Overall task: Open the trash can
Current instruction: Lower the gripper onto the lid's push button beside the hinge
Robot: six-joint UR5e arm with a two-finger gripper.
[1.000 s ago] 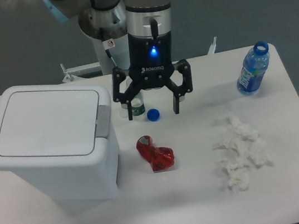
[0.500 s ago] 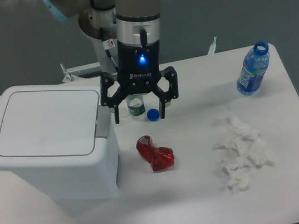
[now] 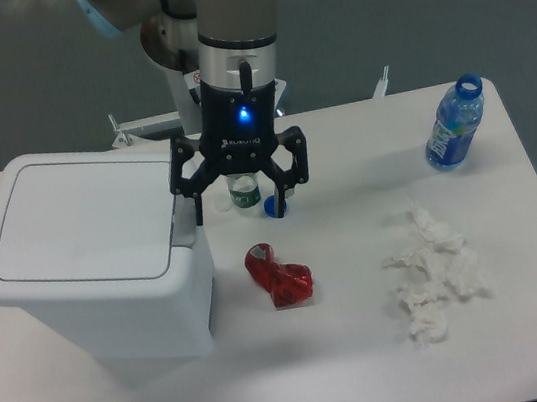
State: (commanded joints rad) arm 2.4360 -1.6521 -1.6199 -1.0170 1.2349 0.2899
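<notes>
The trash can is a large white bin on the left of the table, its flat lid shut. Its grey push-button tab is on the right edge of the lid. My gripper hangs open, fingers pointing down, just right of the can. Its left finger is at the grey tab; whether it touches is unclear. Its right finger is over the table.
A small clear bottle and a blue cap sit between the fingers. A crumpled red wrapper lies in front of them. White tissues lie at right, a blue water bottle at far right.
My gripper has moved left toward the trash can, still open. Its left finger has come up to the grey tab. The lid has stayed shut.
</notes>
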